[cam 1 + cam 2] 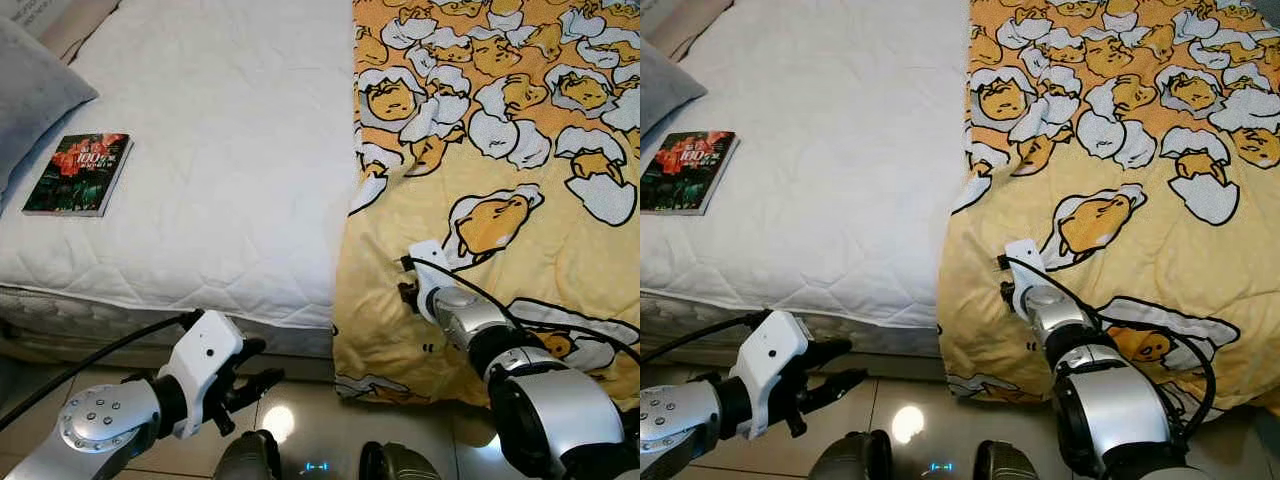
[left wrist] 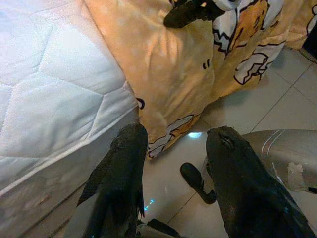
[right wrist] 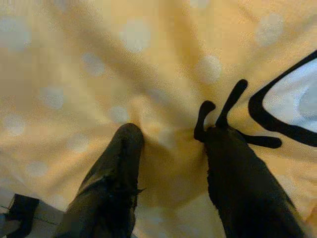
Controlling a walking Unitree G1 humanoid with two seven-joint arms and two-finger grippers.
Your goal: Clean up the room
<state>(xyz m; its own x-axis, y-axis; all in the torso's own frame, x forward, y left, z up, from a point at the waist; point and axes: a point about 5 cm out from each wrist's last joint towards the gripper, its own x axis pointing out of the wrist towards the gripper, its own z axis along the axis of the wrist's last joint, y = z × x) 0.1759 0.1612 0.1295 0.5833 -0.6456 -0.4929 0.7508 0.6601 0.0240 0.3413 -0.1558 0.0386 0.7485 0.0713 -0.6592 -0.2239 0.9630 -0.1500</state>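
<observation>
Yellow blanket [image 1: 500, 200] with cartoon egg print covers the right half of the head views, draped over the bed's front edge and hanging down to the tiled floor [image 1: 300, 410] at lower centre. White quilted mattress [image 1: 220, 160] fills the left and centre, bare where the blanket stops. Book [image 1: 78, 173] with a red and green cover lies flat on the mattress at the left edge of frame, just beside a grey pillow [image 1: 30, 90] in the upper left corner.

Right gripper [image 3: 171, 163] sits lower right of centre in the head views, pressed against the blanket near its hanging front edge. In the right wrist view its fingers [image 3: 116, 173] are spread apart, tips touching the yellow fabric, with a small ridge of cloth bunched between them; not closed on it.

Left gripper [image 1: 250, 385] hangs at lower left, below the mattress edge and over the floor, pointing toward the blanket's hanging corner. Its fingers [image 2: 124, 168] are spread, holding nothing. Left wrist view shows the mattress side, the blanket's lower hem and the floor.
</observation>
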